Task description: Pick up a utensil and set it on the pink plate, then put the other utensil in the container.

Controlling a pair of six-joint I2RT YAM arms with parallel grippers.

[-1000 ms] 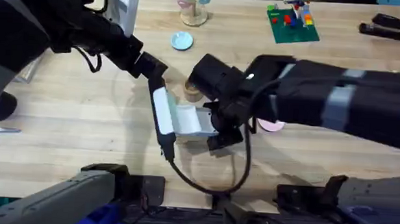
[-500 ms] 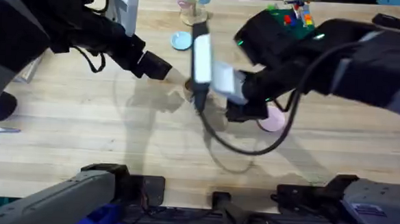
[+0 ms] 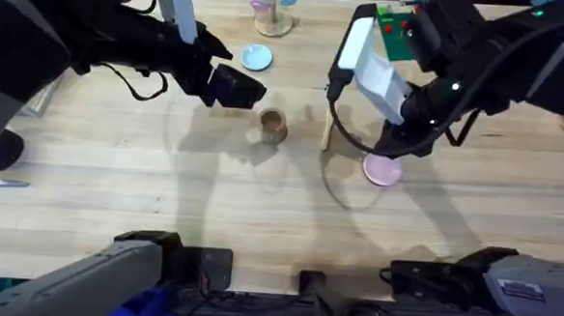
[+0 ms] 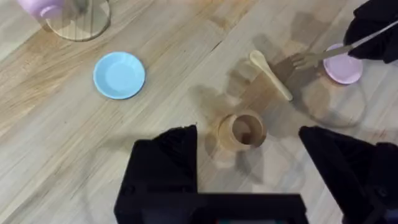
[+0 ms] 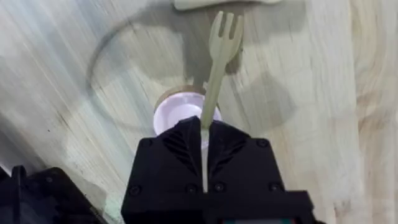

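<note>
Neither placement was finished. The right gripper (image 5: 205,134) was clenched on the handle of the wooden fork (image 5: 217,56), carrying it directly above the pink plate (image 5: 168,115) but not yet resting on it; setting it down was what remained of that step. The fork's long axis ran straight out from the gripper, tines leading, past the plate's rim toward the wooden spoon (image 4: 269,74). The spoon lay flat on the table (image 3: 116,188), untouched, between the wooden cup (image 4: 241,131) and the plate, its handle slanting toward the cup side and its bowl away from it. The cup stood upright and empty. The left gripper (image 4: 247,152) hung released, fingers spread, to the left of the cup.
</note>
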